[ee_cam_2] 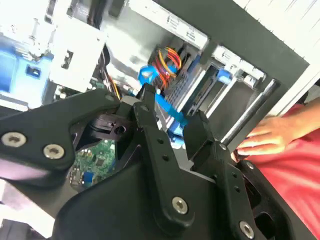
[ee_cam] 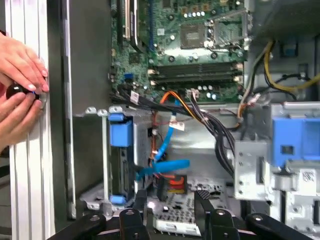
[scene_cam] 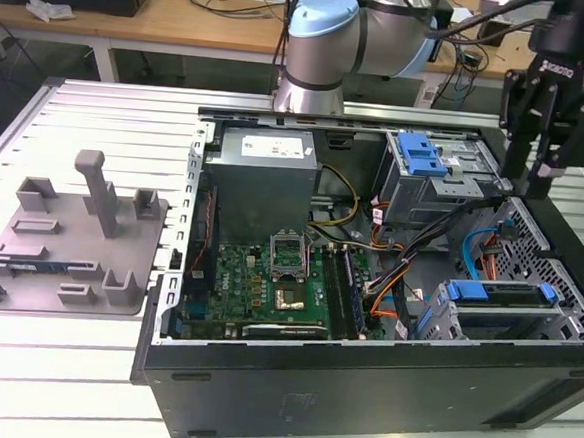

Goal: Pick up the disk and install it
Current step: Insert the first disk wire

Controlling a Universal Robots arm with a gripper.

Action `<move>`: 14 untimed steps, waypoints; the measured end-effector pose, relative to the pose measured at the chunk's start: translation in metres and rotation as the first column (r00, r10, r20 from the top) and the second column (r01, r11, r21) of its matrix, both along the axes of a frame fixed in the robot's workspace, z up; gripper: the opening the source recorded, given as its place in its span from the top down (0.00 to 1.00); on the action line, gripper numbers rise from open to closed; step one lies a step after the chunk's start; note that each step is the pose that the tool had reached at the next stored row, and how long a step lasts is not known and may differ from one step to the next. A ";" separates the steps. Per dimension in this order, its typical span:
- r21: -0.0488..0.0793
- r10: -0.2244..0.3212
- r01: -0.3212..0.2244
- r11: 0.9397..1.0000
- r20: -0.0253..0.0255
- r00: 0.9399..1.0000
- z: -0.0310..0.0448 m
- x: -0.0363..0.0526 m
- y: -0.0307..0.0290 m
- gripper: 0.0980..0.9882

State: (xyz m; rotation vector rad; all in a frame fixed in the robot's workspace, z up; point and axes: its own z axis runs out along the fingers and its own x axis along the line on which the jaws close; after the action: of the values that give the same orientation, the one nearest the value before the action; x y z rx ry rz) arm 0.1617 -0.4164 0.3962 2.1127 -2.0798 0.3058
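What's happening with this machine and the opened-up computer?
A robot arm holds its gripper over an open computer case, jaws open and empty. The disk, in its blue frame, sits slotted inside the case, near a corner. A person's hands rest beside the case.

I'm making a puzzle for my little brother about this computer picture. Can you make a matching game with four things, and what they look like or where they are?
Things:
1. pincer
2. disk
3. fixture plate
4. motherboard

Clues:
A. green, lying flat inside the case
B. grey, on the table outside the case, at the exterior view's left
C. open, holding nothing
D. blue-edged, sitting in a drive cage

Pairs: 1-C, 2-D, 3-B, 4-A
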 end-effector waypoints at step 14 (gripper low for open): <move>-0.139 -0.202 0.202 0.969 0.015 0.979 -0.0291 0.0179 0.0079 0.72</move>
State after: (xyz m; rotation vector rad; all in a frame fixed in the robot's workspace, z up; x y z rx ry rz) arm 0.1795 -0.4085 0.3671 1.8048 -2.1823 0.4115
